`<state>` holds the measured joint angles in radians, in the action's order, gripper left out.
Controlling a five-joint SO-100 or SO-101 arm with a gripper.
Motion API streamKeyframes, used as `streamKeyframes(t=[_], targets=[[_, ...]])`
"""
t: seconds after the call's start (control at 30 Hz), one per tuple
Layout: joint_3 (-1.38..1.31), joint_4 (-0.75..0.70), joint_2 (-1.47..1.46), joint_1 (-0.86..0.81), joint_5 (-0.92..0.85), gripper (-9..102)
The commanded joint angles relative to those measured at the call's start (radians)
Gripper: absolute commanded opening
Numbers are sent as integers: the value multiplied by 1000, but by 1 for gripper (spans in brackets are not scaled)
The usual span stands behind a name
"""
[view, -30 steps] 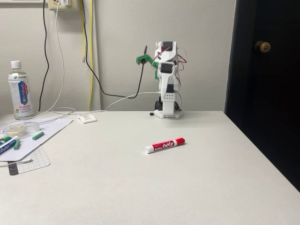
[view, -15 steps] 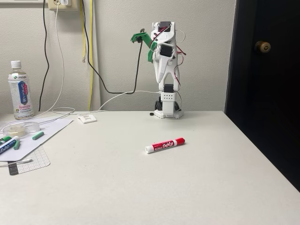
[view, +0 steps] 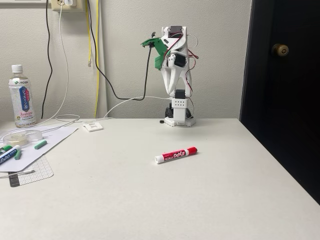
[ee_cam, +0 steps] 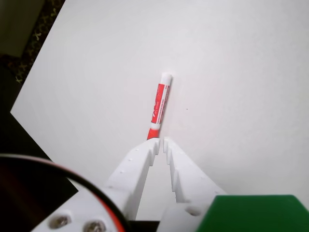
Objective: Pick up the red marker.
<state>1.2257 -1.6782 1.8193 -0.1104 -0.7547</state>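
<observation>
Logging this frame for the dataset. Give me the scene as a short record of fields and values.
target: red marker, lying flat on the white table, untouched
marker ends: red cap to the right, white end to the left in the fixed view
gripper: gripper raised high above the table, fingertips almost together, holding nothing
arm base: at the table's far edge by the wall
clutter: tea bottle, blue marker and papers at the left
task state: marker not yet grasped

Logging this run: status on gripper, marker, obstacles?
Gripper raised high, fingertips nearly together, holding nothing. Red marker flat on table, untouched. Nothing near it.
</observation>
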Motion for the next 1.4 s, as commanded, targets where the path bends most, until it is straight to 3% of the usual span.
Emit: streamKeyframes(t=[0.0, 0.8, 1.0, 1.2, 1.37], targets=[[-43, 15, -14, 6, -25, 0], [-18, -34, -218, -2, -61, 0], [146, 54, -161, 6, 32, 0], [479, 279, 8, 29, 63, 0], [558, 313, 14, 52, 121, 0]])
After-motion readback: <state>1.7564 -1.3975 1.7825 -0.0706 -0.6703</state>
